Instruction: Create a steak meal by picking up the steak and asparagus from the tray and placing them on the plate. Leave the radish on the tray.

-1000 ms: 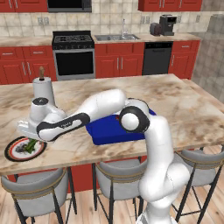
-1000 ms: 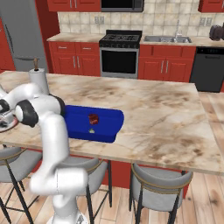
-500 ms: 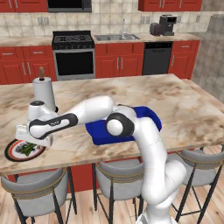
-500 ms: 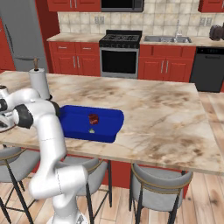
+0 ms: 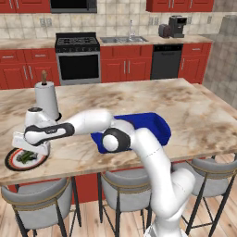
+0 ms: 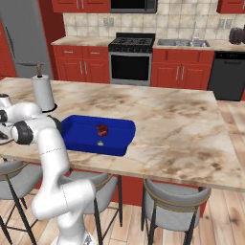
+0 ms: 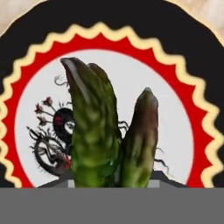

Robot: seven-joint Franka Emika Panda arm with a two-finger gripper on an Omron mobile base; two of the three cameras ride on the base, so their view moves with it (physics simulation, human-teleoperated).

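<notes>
My gripper (image 5: pixel 31 149) hangs low over the plate (image 5: pixel 10 163) at the counter's front left corner, shut on the asparagus (image 5: pixel 28 157). In the hand view the green asparagus stalks (image 7: pixel 100 131) rise from between the jaws and point over the plate's white face (image 7: pixel 146 72), with its red-and-black rim and dark centre pattern. I cannot tell whether the stalks touch the plate. The blue tray (image 6: pixel 79 139) sits mid-counter. In it lie the red-brown steak (image 6: pixel 102 129) and, just in front of it, the tiny pale radish (image 6: pixel 100 142). My arm hides much of the tray (image 5: pixel 157 124) in the left base view.
A paper towel roll (image 5: pixel 46 99) stands upright just behind the plate, close to my hand. The counter's front edge runs right below the plate, with grey stools (image 5: pixel 37 203) under it. Open marble counter stretches to the right of the tray.
The arm has swung further left and lower with the asparagus, keeping the gripper above the plate. The tray, steak and radish have not moved.
</notes>
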